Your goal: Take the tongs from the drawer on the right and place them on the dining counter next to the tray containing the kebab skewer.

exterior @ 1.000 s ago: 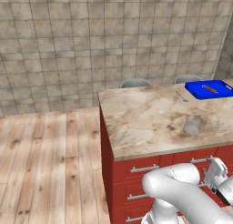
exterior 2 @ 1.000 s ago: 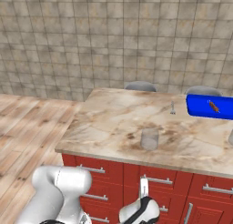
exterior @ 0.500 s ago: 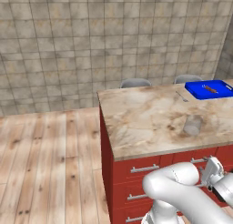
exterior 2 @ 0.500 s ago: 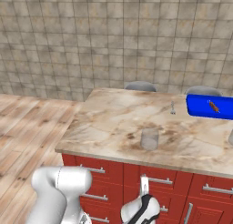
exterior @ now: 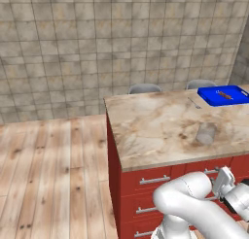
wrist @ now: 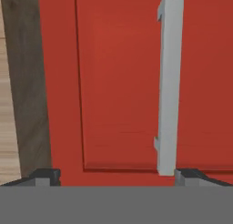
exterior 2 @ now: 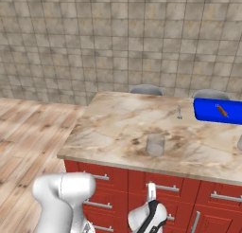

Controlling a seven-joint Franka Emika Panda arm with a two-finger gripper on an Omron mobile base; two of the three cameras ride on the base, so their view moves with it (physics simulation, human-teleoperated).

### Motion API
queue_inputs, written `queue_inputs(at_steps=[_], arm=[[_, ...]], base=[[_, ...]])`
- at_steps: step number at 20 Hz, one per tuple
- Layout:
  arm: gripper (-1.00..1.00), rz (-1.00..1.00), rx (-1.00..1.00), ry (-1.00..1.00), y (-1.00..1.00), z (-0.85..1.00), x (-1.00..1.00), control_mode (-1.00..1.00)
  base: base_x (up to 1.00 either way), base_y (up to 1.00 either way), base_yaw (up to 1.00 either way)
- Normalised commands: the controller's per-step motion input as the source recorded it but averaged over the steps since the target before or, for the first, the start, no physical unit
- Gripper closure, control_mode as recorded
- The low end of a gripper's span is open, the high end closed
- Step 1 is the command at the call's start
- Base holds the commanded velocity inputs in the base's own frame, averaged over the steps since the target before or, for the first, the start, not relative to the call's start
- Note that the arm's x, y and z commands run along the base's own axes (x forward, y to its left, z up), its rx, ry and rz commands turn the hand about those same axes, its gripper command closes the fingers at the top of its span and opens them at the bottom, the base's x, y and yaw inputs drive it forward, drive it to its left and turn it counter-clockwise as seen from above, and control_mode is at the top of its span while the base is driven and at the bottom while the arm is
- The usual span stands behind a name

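My gripper (wrist: 117, 175) stands open close in front of a shut red drawer (wrist: 119, 82). The drawer's silver bar handle (wrist: 168, 82) runs up the hand view just inside the right fingertip (wrist: 187, 175). From the base, my gripper (exterior 2: 151, 193) hangs below the edge of the dining counter (exterior 2: 118, 128), level with the top row of red fronts. The gripper (exterior: 224, 179) holds nothing. The tongs are hidden. At the counter's far right corner lies the blue tray (exterior: 208, 99) with the kebab skewer (exterior: 224, 94) in it. The right base view shows the same tray (exterior 2: 204, 114) and skewer (exterior 2: 221, 111).
A clear greyish cup (exterior: 205, 133) stands on the counter near its front edge, and a small silver utensil (exterior: 193, 103) lies left of the tray. Two grey stools (exterior 2: 145, 89) stand behind the counter. Wooden floor (exterior: 48, 175) spreads to the left.
Little differs: the hand has shifted slightly in front of the red drawer fronts, and its jaws stay wide apart.
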Motion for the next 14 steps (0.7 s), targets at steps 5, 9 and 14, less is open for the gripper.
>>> queue_inputs(at_steps=[5, 9, 14], arm=[[-1.0, 0.0, 0.0, 0.0, -0.24, -0.2, 0.19, -1.0], [-1.0, 0.0, 0.0, 0.0, -0.18, -0.22, 0.25, -1.0], [-1.0, 0.0, 0.0, 0.0, -0.1, -0.29, 0.26, -1.0]], base=[[0.0, 0.0, 0.0], [0.0, 0.0, 0.0], [0.0, 0.0, 0.0]])
